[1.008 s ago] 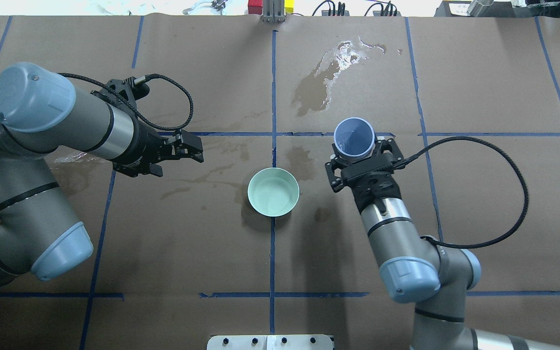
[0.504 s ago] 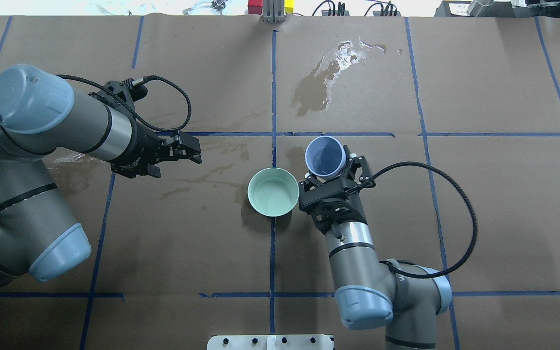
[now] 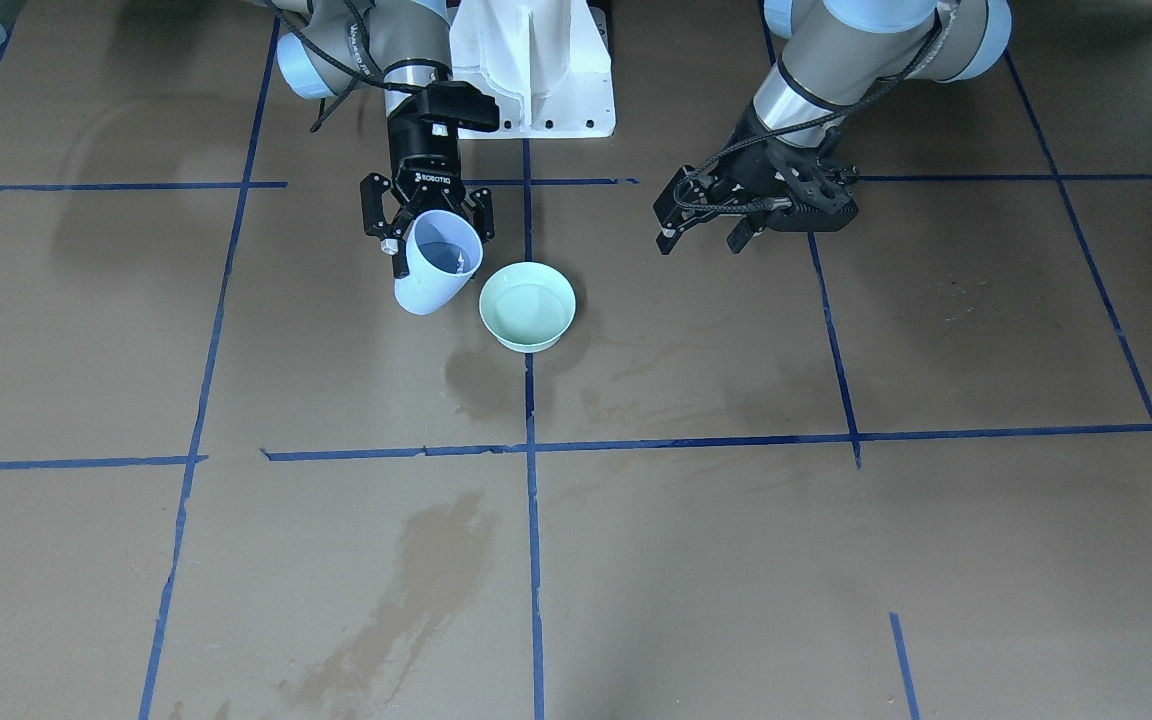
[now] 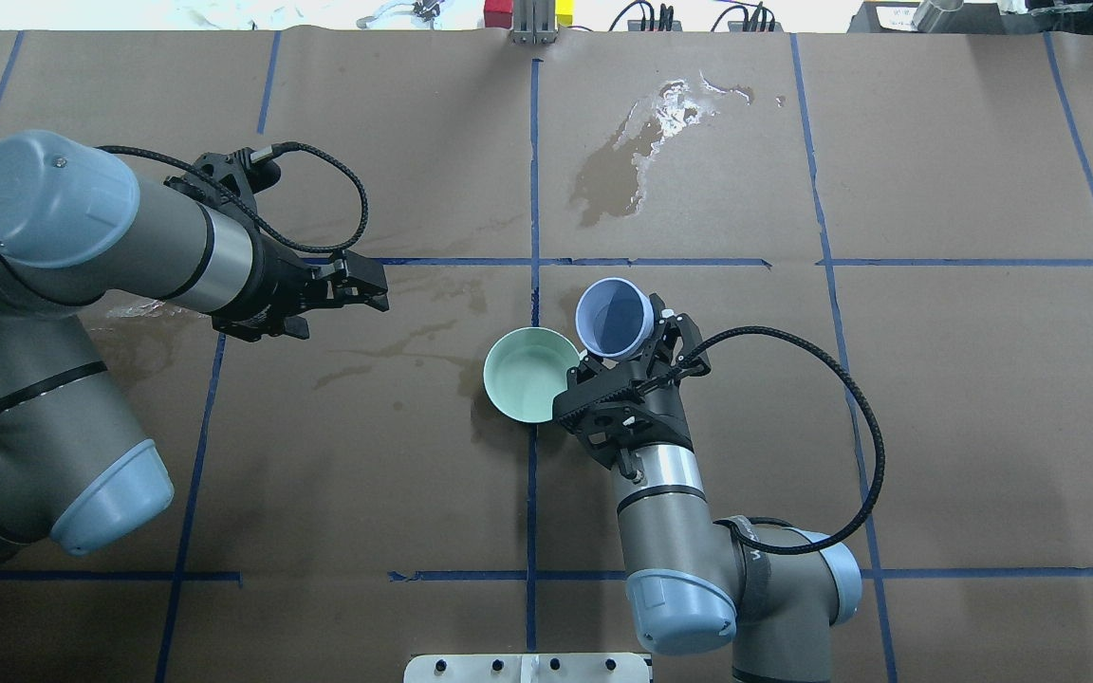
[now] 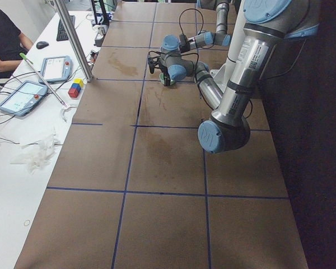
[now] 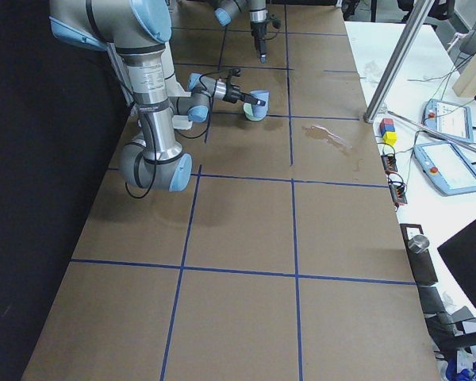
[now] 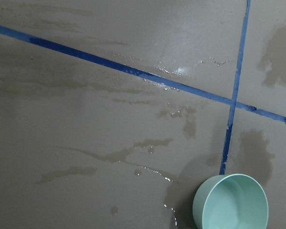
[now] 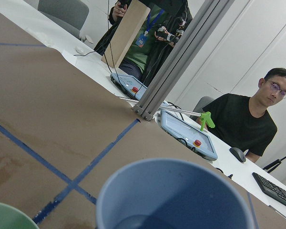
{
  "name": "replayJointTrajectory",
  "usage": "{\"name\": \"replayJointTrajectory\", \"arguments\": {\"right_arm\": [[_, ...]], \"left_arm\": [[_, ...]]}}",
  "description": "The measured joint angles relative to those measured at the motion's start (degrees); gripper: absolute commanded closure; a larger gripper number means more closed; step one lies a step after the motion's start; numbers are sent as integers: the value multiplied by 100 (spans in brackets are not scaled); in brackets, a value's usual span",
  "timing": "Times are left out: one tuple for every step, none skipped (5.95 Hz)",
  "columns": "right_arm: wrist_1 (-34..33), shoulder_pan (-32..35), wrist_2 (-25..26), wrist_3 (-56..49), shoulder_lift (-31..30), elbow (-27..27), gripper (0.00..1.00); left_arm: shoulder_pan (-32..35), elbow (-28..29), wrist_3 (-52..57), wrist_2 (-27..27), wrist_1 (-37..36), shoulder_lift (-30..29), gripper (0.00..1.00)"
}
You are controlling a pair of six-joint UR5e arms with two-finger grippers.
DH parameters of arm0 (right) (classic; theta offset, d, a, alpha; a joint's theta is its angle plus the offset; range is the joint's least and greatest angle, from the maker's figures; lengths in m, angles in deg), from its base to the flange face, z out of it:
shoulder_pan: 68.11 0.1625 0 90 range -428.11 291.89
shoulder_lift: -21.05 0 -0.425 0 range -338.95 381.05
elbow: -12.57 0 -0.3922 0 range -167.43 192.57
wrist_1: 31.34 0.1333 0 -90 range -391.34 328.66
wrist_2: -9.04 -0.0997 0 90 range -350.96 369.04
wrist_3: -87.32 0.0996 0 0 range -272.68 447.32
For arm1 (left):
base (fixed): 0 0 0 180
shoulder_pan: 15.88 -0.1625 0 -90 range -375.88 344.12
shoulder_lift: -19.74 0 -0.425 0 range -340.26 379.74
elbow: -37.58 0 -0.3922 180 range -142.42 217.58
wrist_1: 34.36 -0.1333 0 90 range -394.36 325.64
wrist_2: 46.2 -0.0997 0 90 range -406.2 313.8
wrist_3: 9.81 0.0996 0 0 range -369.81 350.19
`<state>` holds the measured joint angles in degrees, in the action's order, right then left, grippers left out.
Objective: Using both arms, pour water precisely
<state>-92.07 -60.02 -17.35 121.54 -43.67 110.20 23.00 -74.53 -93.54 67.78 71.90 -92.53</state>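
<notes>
overhead exterior view shows the right gripper (image 4: 632,343) clamped around the wall of a blue cup (image 4: 614,317). its fingers sit on the two sides of the cup, so the mouth is free. the cup hangs just beside the far right rim of the green bowl (image 4: 527,375), which stands on the brown paper (image 4: 935,379) on a blue tape line. the water (image 3: 457,262) is inside the cup: in the front-facing view it glints low on the inner wall. no stream leaves the lip, so i judge that the pouring is not yet begun. the cup is already tilted, with its mouth leaning toward the bowl. i think it is held this close so that the water falls a short way and lands inside the bowl. whether the bowl has water in it, i cannot tell.

the left gripper (image 4: 378,290) is well apart on the other side of the bowl. its fingers are spread and hold nothing. its wrist camera looks down at the bowl, so perhaps it waits there for its own part.

a wet patch (image 4: 637,152) on the far paper shows what a careless tilt costs. the next tilt should be slow, with the lip over the bowl and not outside its rim.
</notes>
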Motion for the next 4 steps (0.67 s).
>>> {"name": "replayJointTrajectory", "arguments": {"right_arm": [[-12,2,-1,-129,18,-151,95],[-99,-3,-2,-252,69,-264,95],[-306,-4,6,-482,179,-318,95],[-543,-2,21,-827,288,-332,95]], "left_arm": [[-14,-10,-2,-38,0,3,0],[-28,-32,-20,-48,0,3,0],[-34,-55,-60,-50,0,3,0],[-40,-68,-93,-54,0,3,0]]}}
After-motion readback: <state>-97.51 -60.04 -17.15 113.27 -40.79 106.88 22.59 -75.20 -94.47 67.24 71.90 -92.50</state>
